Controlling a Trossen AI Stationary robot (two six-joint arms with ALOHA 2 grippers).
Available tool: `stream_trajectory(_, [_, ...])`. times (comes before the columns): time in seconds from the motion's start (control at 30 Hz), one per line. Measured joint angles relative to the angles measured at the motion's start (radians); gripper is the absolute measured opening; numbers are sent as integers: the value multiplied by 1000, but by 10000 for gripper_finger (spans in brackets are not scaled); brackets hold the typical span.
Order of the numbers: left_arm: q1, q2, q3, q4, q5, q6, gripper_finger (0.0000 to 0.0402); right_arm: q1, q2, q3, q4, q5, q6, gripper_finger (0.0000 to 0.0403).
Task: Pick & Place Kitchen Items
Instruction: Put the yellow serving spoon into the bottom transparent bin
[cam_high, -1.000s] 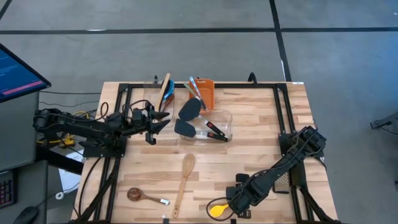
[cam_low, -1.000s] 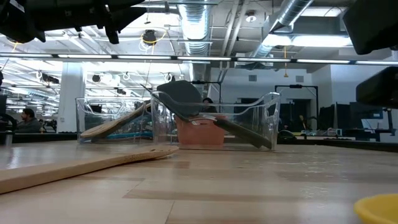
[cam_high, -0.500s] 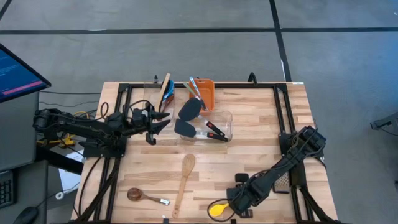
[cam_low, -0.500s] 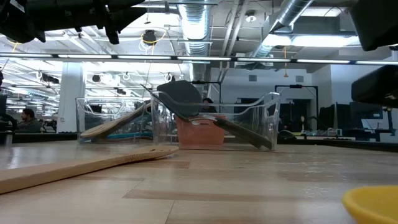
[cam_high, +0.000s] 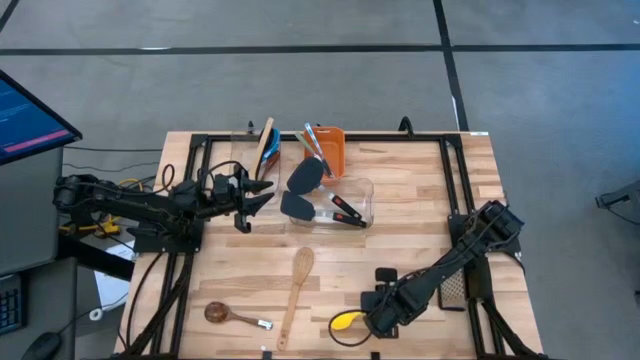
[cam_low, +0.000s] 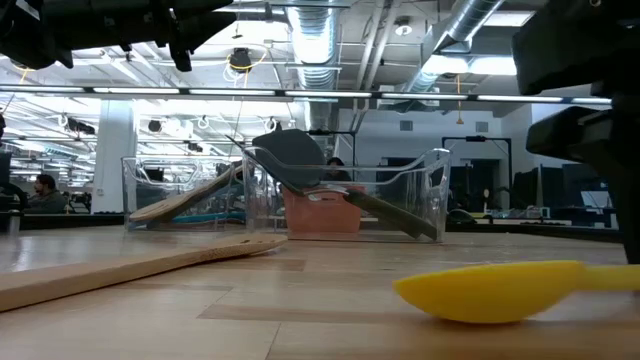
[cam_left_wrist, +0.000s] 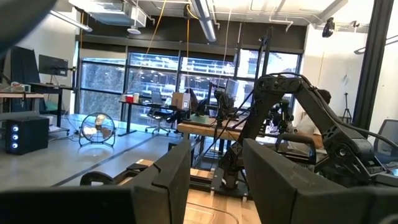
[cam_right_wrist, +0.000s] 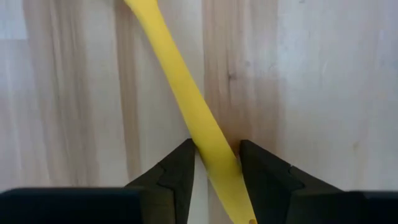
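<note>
Wooden table (cam_high: 400, 200) planks lie under a bright yellow spoon (cam_low: 480, 291) with a round bowl and long thin handle, near the front edge. Right gripper (cam_right_wrist: 214, 163), part open, straddles its handle. Left gripper (cam_high: 262, 192), jaws apart, hangs by the tubs (cam_high: 345, 205).

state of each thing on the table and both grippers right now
yellow spoon: flat on table, handle between right gripper's fingers
right gripper: part open around the spoon handle
left gripper: open, empty, raised near the tubs
wooden spoon: lying flat
clear tub: upright, holds black turners
</note>
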Motion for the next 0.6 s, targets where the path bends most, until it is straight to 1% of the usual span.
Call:
stream_trajectory(0.2, [0, 0, 0, -2, -1, 0, 133, -1, 0, 0, 2, 1, 1, 114])
stream_trajectory(0.27, [0, 0, 0, -2, -1, 0, 133, -1, 0, 0, 4, -5, 0, 101])
stream_trajectory(0.43, [0, 0, 0, -2, -4, 0, 133, -1, -1, 0, 5, -7, -2, 51])
stream_trajectory(0.6, [0, 0, 0, -3, -4, -22, 133, -1, -1, 0, 5, -8, 0, 47])
